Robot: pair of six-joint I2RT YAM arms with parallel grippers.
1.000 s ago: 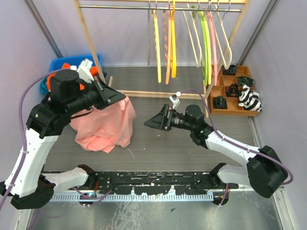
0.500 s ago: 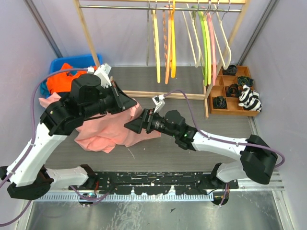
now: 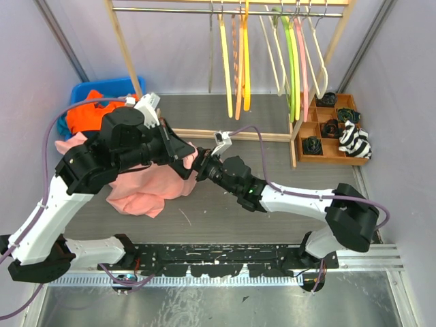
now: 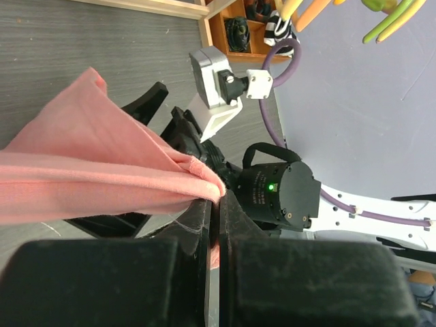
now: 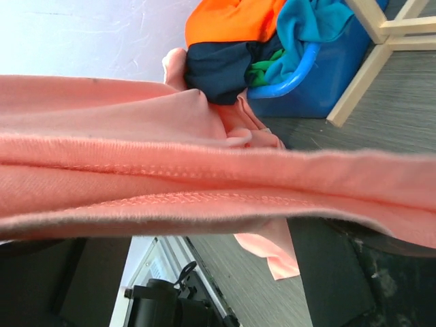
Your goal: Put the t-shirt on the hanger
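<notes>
I'm watching three views
Overhead is looking down; both wrist cameras are sitting close, sharing the t-shirt (image 3: 153,187).

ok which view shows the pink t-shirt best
Top external: nearly the whole t-shirt shows, held by the left end effector. Left wrist shows only a pinched fold; right wrist only a close-up hem.

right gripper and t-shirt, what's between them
Nothing: in the top view the right gripper touches the edge of the t-shirt, and the right wrist view shows the hem right at the gripper.
</notes>
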